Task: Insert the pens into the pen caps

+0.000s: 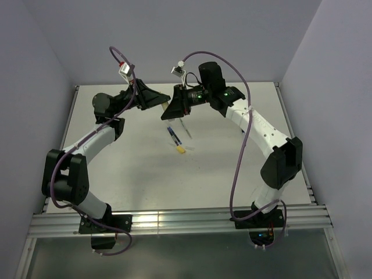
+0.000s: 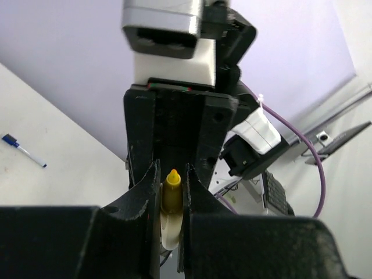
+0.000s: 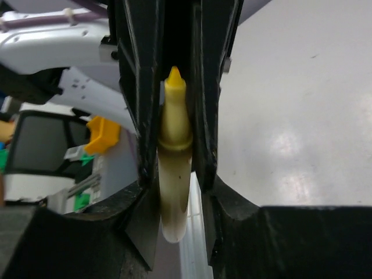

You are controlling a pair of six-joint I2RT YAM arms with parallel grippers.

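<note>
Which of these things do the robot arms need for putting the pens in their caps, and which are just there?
For the job:
- pale pen with a yellow tip
- blue pen on the table
- yellow cap near it

Just there:
- purple cables
- metal rail at the table's near edge

Robotics lab, benchtop test cell. Two robot arms, left arm point(image 1: 87, 139) and right arm point(image 1: 261, 128), are bolted to an aluminium extrusion rail point(image 1: 186, 224) at the near edge of a bare white table point(image 1: 145, 180). Plain pale lavender panels box the table in: left wall point(image 1: 29, 87), back wall point(image 1: 174, 29), right wall point(image 1: 337, 87). Purple cables point(image 1: 236, 174) loop loose off the arms and a green status light point(image 1: 225, 93) is lit. The right wrist view shows blurred gear past the cell: a dark screen-like box point(image 3: 46, 145) and an orange plastic piece point(image 3: 102, 132).
</note>
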